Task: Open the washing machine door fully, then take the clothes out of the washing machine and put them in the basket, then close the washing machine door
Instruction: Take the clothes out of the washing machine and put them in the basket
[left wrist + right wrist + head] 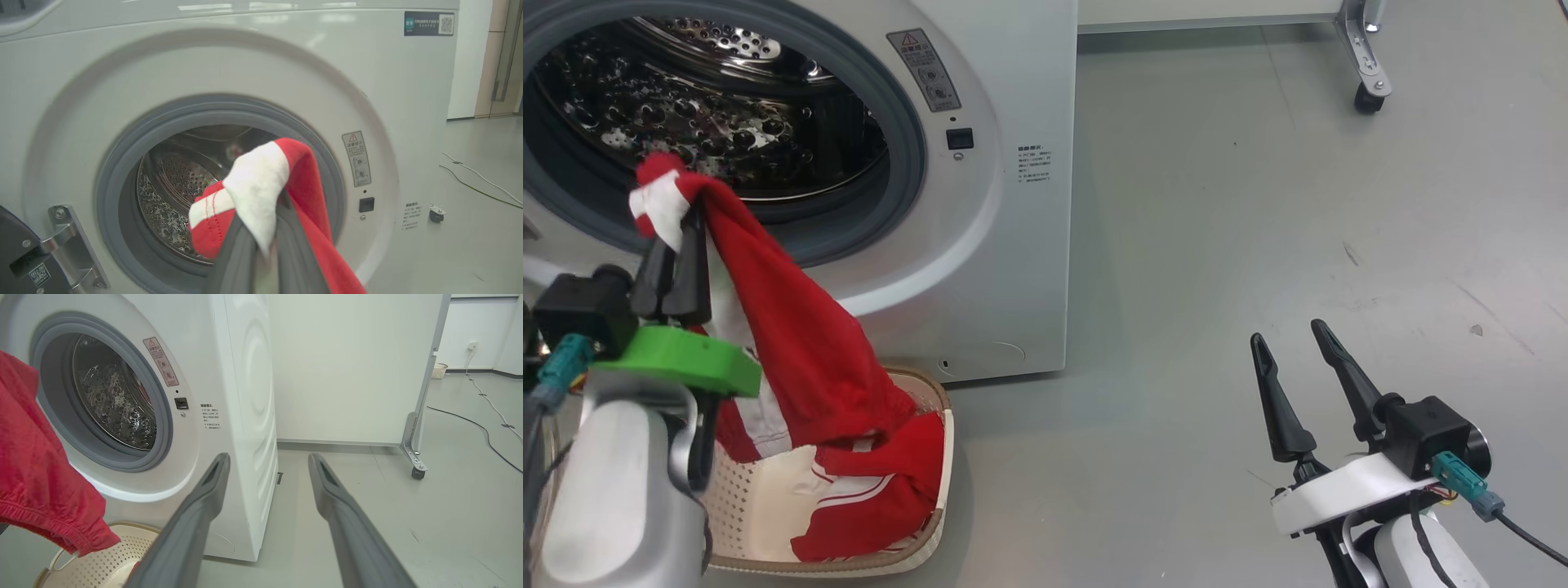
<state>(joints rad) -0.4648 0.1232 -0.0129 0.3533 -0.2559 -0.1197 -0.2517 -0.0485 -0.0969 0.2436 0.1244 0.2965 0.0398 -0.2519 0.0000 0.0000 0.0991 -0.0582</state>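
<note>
**Finding 1, grip.** The left gripper (684, 237) is clamped on the white-trimmed corner of a bright red soft fabric garment (800, 343). I am holding it just in front of the big white front-loading washing machine (1013, 245), level with the lower lip of its grey rubber-ringed opening (907, 163). The bite is small and sits on a folded edge, so I judge a slip possible if the arm swings sharply.

**Finding 2, drop.** The garment's hem hangs over the small cream perforated plastic basket (935, 392) with the brown rim. The basket stands on the floor at the machine's front (touching it or just short, I cannot tell). The gripped end is nearer the machine than the basket's middle. Released here, it could fold over the rim and land between basket and machine.

**Finding 3, door.** The round, glossy black-rimmed door (10, 228) stands swung out on the machine's hinge side. Cloth left trailing could foul its closing.

**Right gripper** (1286, 335)**:** fingers spread and empty, well to the side of the machine.

**Count:**
- 1 machine, 1 door, 1 basket and 2 grippers.
- 1 garment held.
- At least 1 more red-and-white garment (882, 498) in the basket; folds hide any others.
- 0 seen in the machine's perforated steel drum (727, 122).
</note>
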